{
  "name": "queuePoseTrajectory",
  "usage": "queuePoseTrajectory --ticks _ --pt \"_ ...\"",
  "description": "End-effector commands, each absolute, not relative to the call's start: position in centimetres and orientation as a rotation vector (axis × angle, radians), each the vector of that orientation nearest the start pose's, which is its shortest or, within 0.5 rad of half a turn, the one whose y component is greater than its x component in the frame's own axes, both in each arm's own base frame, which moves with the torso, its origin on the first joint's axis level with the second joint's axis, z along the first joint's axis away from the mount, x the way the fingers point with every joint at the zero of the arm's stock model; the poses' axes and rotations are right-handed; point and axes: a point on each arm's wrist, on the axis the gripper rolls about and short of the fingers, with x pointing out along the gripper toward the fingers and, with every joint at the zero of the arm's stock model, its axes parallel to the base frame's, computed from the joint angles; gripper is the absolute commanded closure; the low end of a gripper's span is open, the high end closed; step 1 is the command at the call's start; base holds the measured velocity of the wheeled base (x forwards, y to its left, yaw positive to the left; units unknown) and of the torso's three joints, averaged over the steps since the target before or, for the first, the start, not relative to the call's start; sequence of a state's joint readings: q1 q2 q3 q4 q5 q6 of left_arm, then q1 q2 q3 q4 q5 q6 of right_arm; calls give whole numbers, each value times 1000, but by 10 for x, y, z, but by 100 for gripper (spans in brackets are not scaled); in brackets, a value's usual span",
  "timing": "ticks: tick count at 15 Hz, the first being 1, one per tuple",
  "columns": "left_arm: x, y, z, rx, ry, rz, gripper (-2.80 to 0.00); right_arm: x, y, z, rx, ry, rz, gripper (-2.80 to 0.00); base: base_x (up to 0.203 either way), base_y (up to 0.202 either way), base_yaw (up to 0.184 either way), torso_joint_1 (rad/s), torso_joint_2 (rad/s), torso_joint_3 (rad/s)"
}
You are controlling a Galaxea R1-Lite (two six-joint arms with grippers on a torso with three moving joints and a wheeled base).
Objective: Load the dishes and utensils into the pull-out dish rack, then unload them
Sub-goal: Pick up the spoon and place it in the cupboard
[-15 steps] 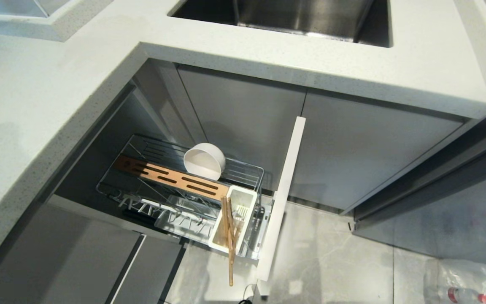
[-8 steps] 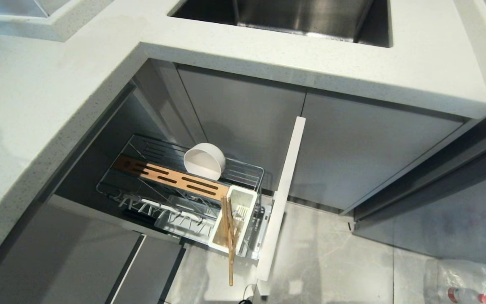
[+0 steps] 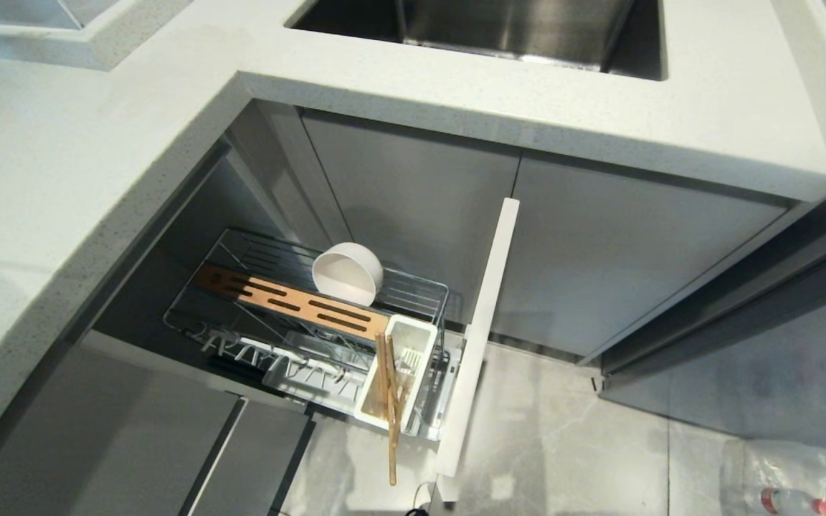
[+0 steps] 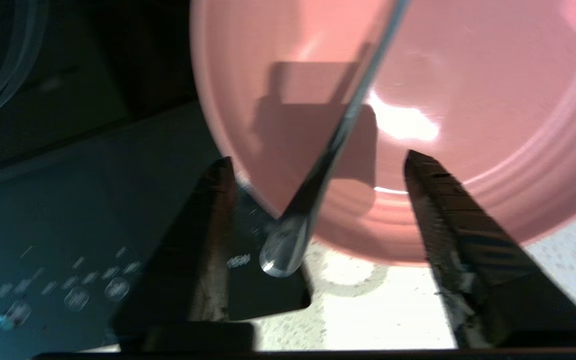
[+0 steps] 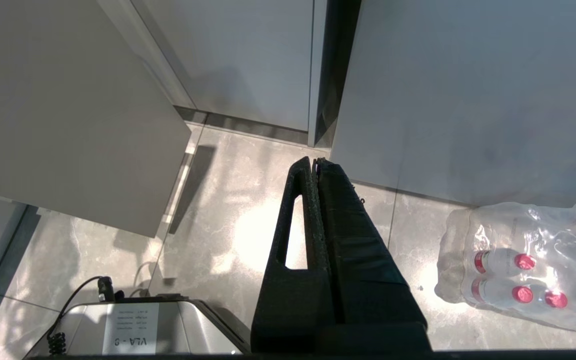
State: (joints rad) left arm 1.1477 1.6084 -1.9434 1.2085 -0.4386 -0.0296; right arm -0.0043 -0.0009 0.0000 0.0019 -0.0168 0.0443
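Note:
In the left wrist view my left gripper (image 4: 316, 157) is open over the pink plate (image 4: 468, 75), which lies on the pale counter (image 4: 368, 310). The grey metal spoon (image 4: 333, 145) runs across the plate, its rounded handle end between the spread fingers and nearer one of them, not clamped. The head view shows the pull-out dish rack (image 3: 413, 287) drawn out, with the cream-white bowl (image 3: 347, 276) on edge behind the wooden strip (image 3: 291, 304). The chopsticks (image 3: 389, 408) stand in its white cutlery box (image 3: 413, 337). Neither arm appears there. My right gripper (image 5: 315, 160) hangs shut above the floor.
A black cooktop (image 4: 43, 280) with touch controls borders the plate. The pale drawer front (image 3: 481, 337) juts into the floor space. A steel sink (image 3: 499, 29) sits in the counter above. A pack of water bottles (image 5: 528, 270) lies on the floor at the right.
Nothing in the rack has moved in the head view. A faint shadow on the counter at the far left has shifted and faded.

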Motion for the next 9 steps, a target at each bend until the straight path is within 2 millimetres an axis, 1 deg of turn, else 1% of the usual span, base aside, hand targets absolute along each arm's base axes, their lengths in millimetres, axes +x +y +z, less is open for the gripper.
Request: queuePoseTrajectory --ticks 1,6,9 --pt "102 202 345 -692 633 637 -280 -23 0 75 44 3 -20 0 0 0 0 0 0 0" --pt "106 209 339 -691 647 597 -280 -23 0 75 44 3 -21 0 0 0 0 0 0 0" --pt "110 214 336 -703 632 526 -280 -23 0 75 44 3 -20 0 0 0 0 0 0 0"
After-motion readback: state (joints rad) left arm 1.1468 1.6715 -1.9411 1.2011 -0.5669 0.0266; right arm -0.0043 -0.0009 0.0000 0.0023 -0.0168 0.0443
